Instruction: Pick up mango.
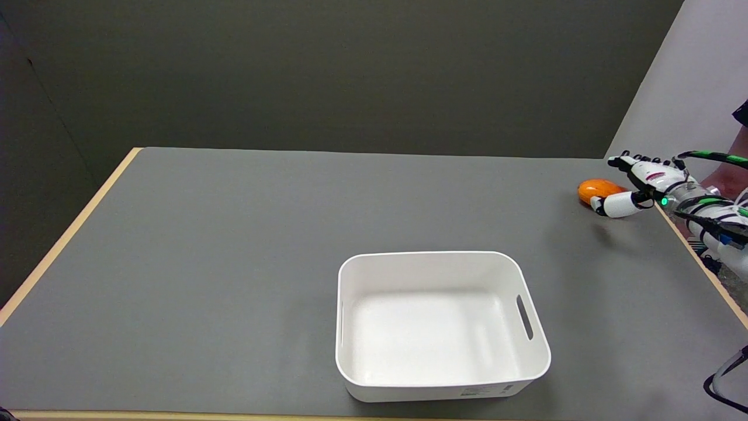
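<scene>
An orange mango (597, 189) lies on the grey table (292, 234) near its far right edge. My right hand (637, 184) hovers just to the right of it, fingers spread apart, the thumb low in front of the fruit and the other fingers stretched behind and above it. Nothing is held in the hand. Whether the thumb touches the mango I cannot tell.
A white plastic bin (438, 324) with a slot handle stands empty at the near middle of the table. The table's wooden right edge (701, 263) runs under my arm. Part of a person (737, 158) shows at the far right.
</scene>
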{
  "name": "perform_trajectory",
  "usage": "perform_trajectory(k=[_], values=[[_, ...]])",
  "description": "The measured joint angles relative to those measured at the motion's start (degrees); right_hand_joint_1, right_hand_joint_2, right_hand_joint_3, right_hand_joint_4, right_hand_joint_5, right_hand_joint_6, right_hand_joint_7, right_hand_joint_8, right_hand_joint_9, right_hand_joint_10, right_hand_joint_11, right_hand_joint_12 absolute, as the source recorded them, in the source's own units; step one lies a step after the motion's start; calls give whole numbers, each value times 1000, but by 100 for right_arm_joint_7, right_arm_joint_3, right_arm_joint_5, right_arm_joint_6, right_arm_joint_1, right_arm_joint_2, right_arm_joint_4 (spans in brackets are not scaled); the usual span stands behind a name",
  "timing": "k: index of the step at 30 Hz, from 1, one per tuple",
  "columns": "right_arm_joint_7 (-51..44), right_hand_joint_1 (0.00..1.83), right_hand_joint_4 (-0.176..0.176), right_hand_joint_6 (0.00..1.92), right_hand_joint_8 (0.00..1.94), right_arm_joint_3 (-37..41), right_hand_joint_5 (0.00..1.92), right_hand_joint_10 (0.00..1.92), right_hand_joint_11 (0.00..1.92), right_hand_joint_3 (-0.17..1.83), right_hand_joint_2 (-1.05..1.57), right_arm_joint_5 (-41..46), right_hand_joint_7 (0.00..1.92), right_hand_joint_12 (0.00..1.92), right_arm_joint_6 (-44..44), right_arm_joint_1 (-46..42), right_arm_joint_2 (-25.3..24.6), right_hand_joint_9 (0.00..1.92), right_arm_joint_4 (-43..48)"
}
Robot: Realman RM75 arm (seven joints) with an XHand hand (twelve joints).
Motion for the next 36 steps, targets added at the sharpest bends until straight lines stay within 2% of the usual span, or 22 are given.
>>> perform_trajectory(k=[17,20,36], values=[[0,548,18,268,300,-705,72,653,65,974,596,93,118,1110,-103,606,121,104,386],[1,601,19,281,268,-791,72,644,38,931,603,102,134,1186,-112,669,129,110,437],[4,611,22,286,265,-1225,75,638,39,935,602,116,133,1186,-119,935,154,111,778]])
